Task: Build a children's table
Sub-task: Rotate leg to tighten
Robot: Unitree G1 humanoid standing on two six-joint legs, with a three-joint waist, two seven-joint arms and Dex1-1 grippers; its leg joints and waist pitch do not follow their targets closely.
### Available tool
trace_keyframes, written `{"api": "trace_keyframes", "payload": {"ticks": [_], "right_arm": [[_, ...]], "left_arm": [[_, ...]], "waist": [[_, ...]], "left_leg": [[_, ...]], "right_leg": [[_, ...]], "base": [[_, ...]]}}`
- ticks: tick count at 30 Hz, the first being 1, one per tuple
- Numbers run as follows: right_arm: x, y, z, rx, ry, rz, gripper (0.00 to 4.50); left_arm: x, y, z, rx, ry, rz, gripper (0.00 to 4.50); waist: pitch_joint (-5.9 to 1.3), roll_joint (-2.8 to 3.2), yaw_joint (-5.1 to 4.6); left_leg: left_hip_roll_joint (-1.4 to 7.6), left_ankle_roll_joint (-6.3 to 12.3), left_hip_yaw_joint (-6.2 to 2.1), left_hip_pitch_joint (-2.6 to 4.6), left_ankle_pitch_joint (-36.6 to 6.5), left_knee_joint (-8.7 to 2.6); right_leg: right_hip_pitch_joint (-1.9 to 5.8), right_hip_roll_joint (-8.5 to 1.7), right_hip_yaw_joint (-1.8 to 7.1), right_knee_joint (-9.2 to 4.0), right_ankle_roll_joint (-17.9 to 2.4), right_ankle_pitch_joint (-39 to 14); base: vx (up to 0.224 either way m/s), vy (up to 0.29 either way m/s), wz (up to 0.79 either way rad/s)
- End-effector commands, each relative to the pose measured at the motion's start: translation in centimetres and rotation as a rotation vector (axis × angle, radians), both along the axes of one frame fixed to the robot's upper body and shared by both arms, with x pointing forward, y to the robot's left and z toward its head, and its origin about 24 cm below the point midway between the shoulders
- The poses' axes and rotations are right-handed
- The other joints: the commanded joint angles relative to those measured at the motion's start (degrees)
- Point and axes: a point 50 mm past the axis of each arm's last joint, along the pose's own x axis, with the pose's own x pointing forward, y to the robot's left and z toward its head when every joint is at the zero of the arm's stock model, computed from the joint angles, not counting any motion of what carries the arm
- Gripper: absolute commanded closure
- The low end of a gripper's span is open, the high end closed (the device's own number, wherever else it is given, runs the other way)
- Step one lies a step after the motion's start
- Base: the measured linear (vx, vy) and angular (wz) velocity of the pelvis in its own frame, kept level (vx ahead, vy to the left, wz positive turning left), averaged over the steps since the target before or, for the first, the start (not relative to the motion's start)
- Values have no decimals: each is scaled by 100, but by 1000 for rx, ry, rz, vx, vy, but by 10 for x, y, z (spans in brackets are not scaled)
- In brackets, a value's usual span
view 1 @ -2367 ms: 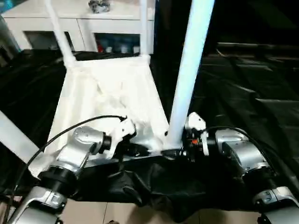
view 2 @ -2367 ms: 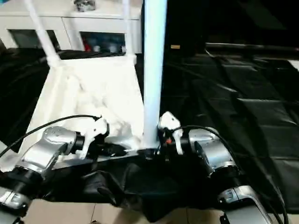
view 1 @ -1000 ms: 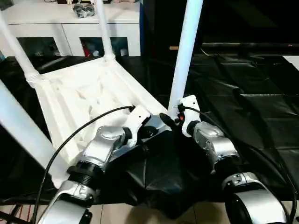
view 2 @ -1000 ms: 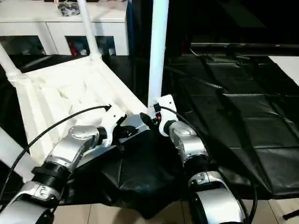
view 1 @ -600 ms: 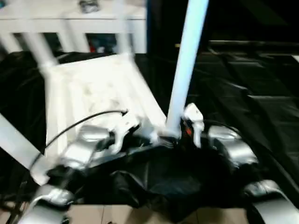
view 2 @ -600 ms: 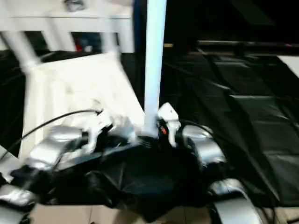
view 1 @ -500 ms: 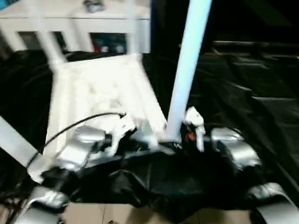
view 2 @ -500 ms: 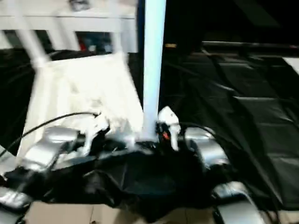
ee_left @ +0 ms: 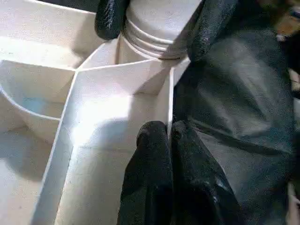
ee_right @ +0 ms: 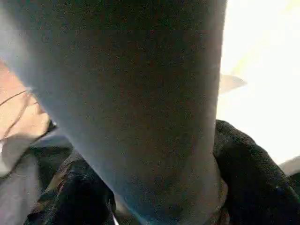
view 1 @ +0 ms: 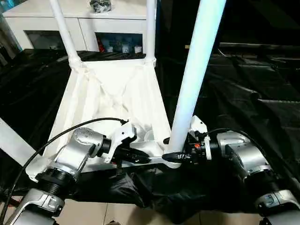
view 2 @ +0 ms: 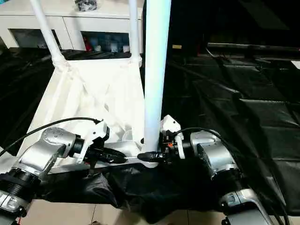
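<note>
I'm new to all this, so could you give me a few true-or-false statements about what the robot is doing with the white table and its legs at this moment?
1. The tabletop lies underside up, ribs showing. True.
2. The right gripper clasps the base of the near leg. True.
3. The left gripper holds a leg in the air. False: it pinches the tabletop's near edge wall.
4. The table rests on bare wood flooring. False: it lies on a black sheet.
5. Two far legs stand in their corner sockets. True.
</note>
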Motion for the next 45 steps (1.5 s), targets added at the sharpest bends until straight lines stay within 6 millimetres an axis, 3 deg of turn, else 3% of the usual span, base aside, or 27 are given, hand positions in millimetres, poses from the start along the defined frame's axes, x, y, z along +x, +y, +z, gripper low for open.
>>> {"api": "trace_keyframes", "payload": {"ticks": [1, 3, 5, 8, 12, 14, 15, 18, 22, 30, 33, 35, 39, 42, 45], "right_arm": [[2, 23, -5, -6, -6, -21, 183], [18, 26, -14, -32, -4, -271, 184], [26, 29, -18, -39, 14, -413, 184], [33, 36, -24, -46, 58, -571, 184], [38, 49, -29, -99, 48, -694, 184], [39, 54, -29, -103, 26, -702, 128], [39, 57, -29, -84, 40, -695, 128], [40, 63, -25, -18, 76, -672, 105], [41, 61, -21, -24, 22, -611, 71], [25, 50, -5, 34, -74, -222, 71], [15, 40, -3, 38, -48, -89, 71], [7, 29, -1, 33, -30, 22, 71], [-3, 20, 0, 9, 3, 139, 71], [-6, 18, 0, 6, 20, 172, 106], [-9, 18, 1, 9, 34, 198, 127]], "left_arm": [[4, -24, 6, -52, -52, -7, 450], [14, -31, 7, -51, -85, 103, 450], [19, -36, 7, -52, -103, 179, 450], [27, -45, 7, -44, -118, 296, 450], [35, -54, 9, -50, -142, 446, 450], [35, -57, 8, -53, -144, 457, 450], [34, -59, 8, -59, -145, 452, 450], [30, -63, 9, -79, -151, 411, 450], [25, -61, 9, -89, -152, 353, 450], [13, -48, 7, -73, -135, 157, 450], [8, -42, 7, -66, -121, 71, 450], [0, -34, 6, -34, -102, -40, 450], [-2, -27, 6, 0, -88, -95, 450], [-2, -24, 6, 12, -81, -111, 450], [-2, -22, 6, 14, -78, -121, 450]], "waist": [[-290, -49, -45], [-266, -67, -116], [-273, -61, -191], [-283, -63, -252], [-321, -75, -294], [-320, -77, -289], [-325, -109, -285], [-325, -93, -279], [-311, -68, -292], [-327, -78, -244], [-322, -50, -224], [-322, -47, -128], [-304, -38, -36], [-303, -47, -11], [-314, -54, 1]], "left_leg": [[98, 239, 13, 12, -1251, -355], [79, 120, 2, 16, -1421, -367], [59, -27, -39, 18, -1583, -381], [64, -23, -45, -3, -1529, -377], [54, 167, -10, -20, -1252, -331], [48, 208, -2, -25, -1213, -325], [51, 259, 8, -19, -1178, -317], [55, 347, 6, -37, -1106, -322], [63, 316, -2, -24, -1294, -334], [91, 519, 1, -33, -1098, -320], [109, 556, 7, -13, -1105, -319], [133, 585, 29, 1, -1054, -315], [142, 479, 42, 45, -1221, -332], [132, 329, 23, 43, -1325, -349], [125, 314, 21, 36, -1259, -344]], "right_leg": [[285, -305, 233, -476, -1223, -1505], [254, -313, 240, -515, -1068, -2033], [276, -316, 200, -550, -879, -2518], [271, -317, 208, -558, -826, -2451], [277, -296, 217, -511, -1063, -1744], [283, -290, 213, -505, -1103, -1649], [283, -296, 214, -512, -1110, -1602], [303, -290, 211, -487, -1155, -1442], [289, -299, 212, -509, -1118, -1686], [324, -288, 216, -451, -1299, -1071], [307, -291, 223, -437, -1374, -995], [307, -277, 228, -402, -1426, -832], [277, -285, 234, -430, -1433, -1076], [283, -289, 241, -441, -1327, -1317], [292, -295, 248, -437, -1291, -1278]], "base": [[0, 0, 0], [0, 0, 0], [0, 0, 0], [0, 0, 0], [0, 0, 0], [0, 0, 0], [0, 0, 0], [0, 0, 0], [0, 0, 0], [0, 0, 0], [0, 0, 0], [0, 0, 0], [0, 0, 0], [0, 0, 0], [0, 0, 0]]}}
